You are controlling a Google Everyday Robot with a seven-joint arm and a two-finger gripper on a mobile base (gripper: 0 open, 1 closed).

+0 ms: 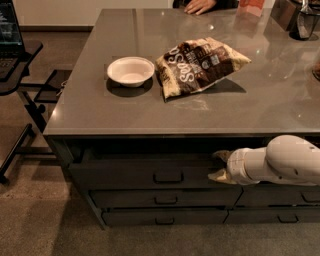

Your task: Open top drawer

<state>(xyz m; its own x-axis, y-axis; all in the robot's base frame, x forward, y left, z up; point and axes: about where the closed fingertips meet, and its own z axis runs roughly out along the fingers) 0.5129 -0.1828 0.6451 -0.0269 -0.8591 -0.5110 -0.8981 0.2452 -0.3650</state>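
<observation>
**Operator:** What sits nearest me?

**Spotter:** Low at the front of your view you have the bottom drawer [165, 218] with the middle drawer [125, 198] above it. Both are dark grey with shallow fronts.

**Operator:** And the top drawer?

**Spotter:** The top drawer [125, 174] lies directly above those two, under the near edge of the countertop [150, 117]. You see a wide dark-grey front, taller than the other two, with a small loop handle [168, 176] at its centre and a dark gap along its top.

**Operator:** My gripper?

**Spotter:** Your gripper [218, 165] is at the right end of that front, right of the handle. Its two pale fingers are spread apart, one above the other. I cannot tell whether they touch the panel.

**Operator:** Farther back?

**Spotter:** On the countertop, a white bowl [130, 71] sits just left of a chip bag [200, 65]. At the far edge rests a person's hand [199, 6].
</observation>
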